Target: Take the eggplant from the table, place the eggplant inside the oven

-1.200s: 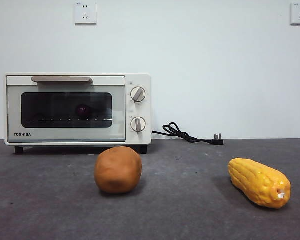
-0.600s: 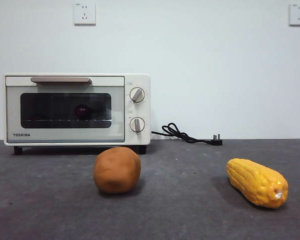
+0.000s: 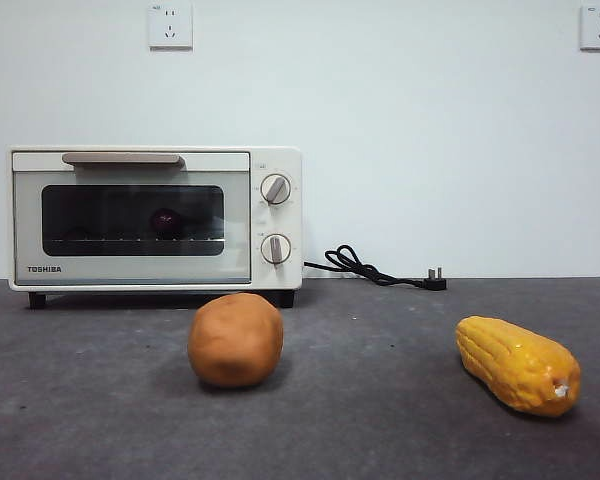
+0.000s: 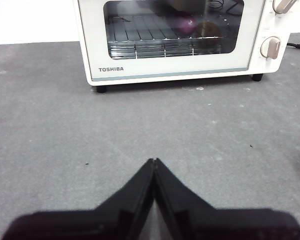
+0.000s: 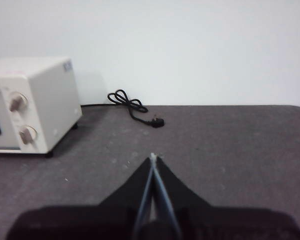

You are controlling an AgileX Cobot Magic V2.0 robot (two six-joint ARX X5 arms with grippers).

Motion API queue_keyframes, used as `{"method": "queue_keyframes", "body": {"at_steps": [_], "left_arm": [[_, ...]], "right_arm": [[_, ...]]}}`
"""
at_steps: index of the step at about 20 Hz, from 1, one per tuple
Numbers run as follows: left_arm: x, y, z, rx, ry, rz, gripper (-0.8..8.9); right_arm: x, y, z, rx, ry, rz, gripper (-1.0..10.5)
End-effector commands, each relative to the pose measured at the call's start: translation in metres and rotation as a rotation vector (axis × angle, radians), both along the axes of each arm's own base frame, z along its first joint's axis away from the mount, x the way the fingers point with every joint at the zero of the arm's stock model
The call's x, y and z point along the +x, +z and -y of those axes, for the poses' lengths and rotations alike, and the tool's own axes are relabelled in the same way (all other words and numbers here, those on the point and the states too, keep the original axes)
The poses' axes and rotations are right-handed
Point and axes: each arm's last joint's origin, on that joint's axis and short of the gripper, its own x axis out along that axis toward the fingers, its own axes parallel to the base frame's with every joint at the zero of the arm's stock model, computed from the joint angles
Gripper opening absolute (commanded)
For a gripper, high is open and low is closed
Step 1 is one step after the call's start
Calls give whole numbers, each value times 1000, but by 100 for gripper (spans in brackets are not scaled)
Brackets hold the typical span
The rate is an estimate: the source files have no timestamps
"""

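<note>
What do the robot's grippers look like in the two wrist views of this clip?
Both look alike. The left gripper has two matte black jaws, broad at the base and tapering to a sharp wedge tip. The right gripper has the same black wedge shape, with paler, greyish inner jaw faces. No cables, markings or labels show on either. Neither arm appears in the front view.

Cream-white oven (image 3: 155, 218); purple eggplant (image 4: 186, 23); brown lump (image 3: 235, 340); yellow corn (image 3: 518, 364).
</note>
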Motion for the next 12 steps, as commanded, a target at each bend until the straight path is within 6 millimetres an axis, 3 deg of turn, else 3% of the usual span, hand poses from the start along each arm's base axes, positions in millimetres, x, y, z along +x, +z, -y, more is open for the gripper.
{"method": "queue_keyframes", "body": {"at_steps": [1, 7, 12], "left_arm": [[1, -5, 0, -8, -1, -11, -3], [1, -5, 0, -8, -1, -11, -4], [1, -5, 0, -8, -1, -11, -4]], "right_arm": [[7, -28, 1, 11, -10, 7, -11], [10, -65, 1, 10, -19, -18, -11], [9, -79, 1, 7, -18, -76, -11]]}}
